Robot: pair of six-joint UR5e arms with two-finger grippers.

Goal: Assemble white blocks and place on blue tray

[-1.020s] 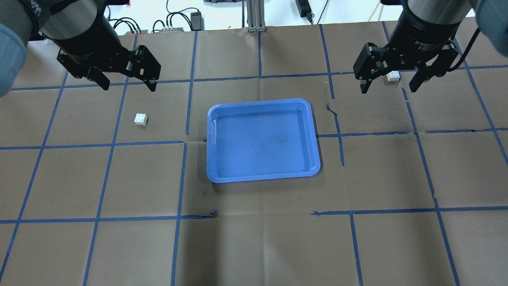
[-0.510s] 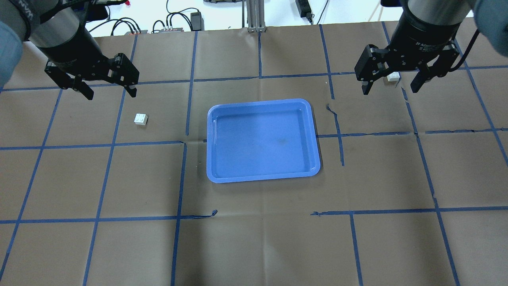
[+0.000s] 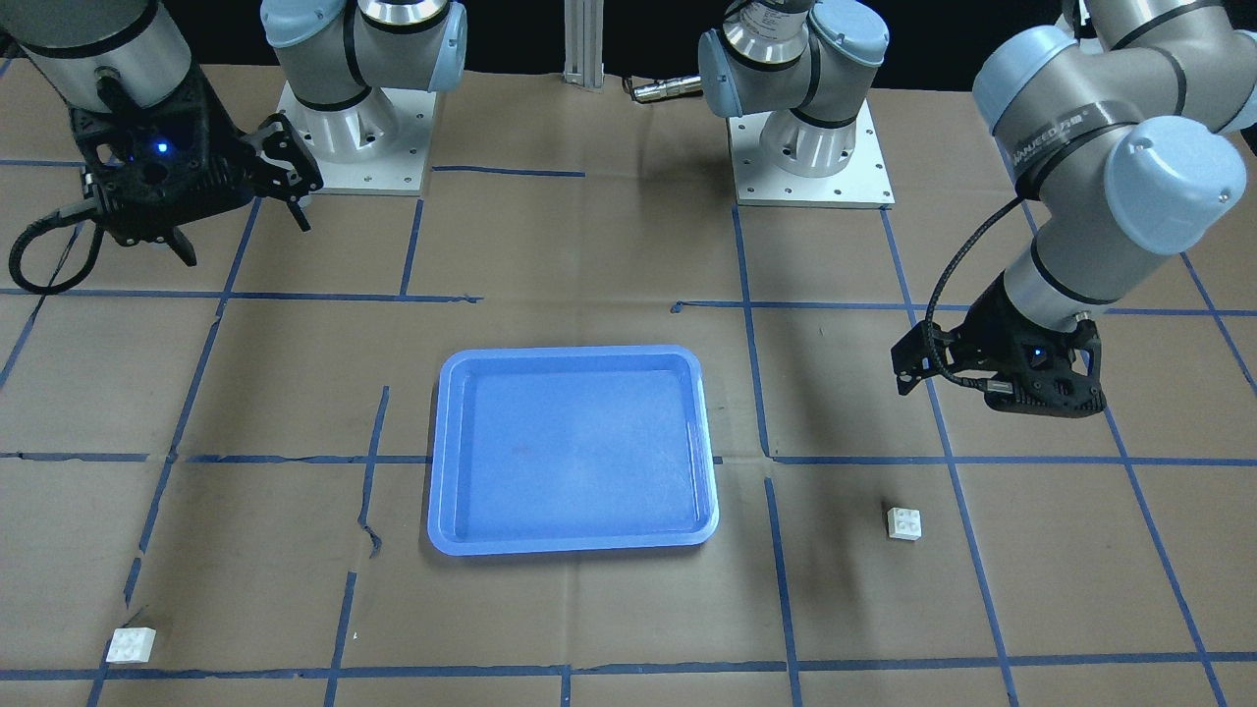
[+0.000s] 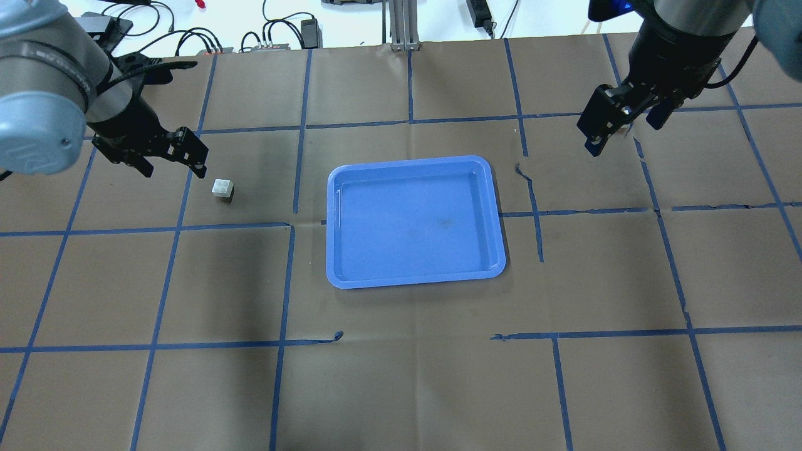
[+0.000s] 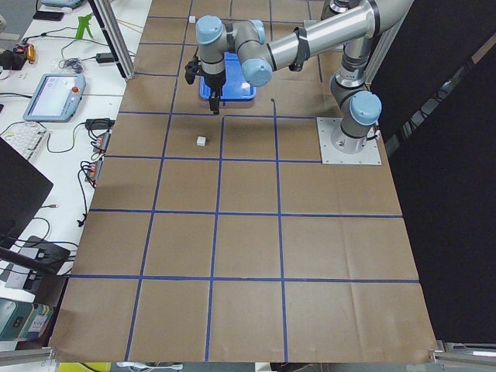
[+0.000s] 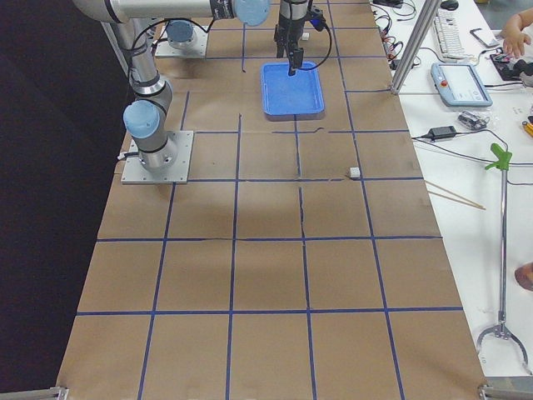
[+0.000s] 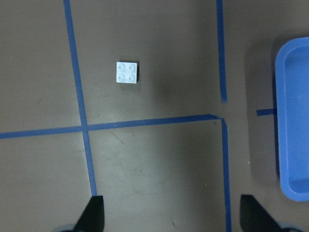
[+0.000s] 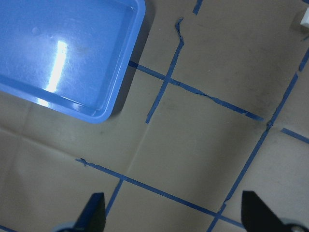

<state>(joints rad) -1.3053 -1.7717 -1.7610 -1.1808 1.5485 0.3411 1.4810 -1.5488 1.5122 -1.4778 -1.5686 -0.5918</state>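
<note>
One white block (image 4: 222, 188) lies on the brown paper left of the blue tray (image 4: 413, 283); it also shows in the front view (image 3: 903, 523) and the left wrist view (image 7: 127, 73). My left gripper (image 4: 175, 169) is open and empty, hovering just left of and behind this block. The second white block (image 3: 131, 644) lies at the far right of the table, at the top right edge of the right wrist view (image 8: 305, 19). In the overhead view my right gripper (image 4: 623, 134) hides it. The right gripper is open and empty above the table. The tray holds nothing.
Brown paper with a blue tape grid covers the table. The two arm bases (image 3: 354, 128) (image 3: 810, 147) stand at the robot's side. Cables and power bricks (image 4: 276, 37) and an aluminium post (image 4: 404, 25) lie beyond the far edge.
My left gripper has moved left and down toward the left white block. My right gripper has turned and shifted, and it now covers the right white block in the overhead view.
</note>
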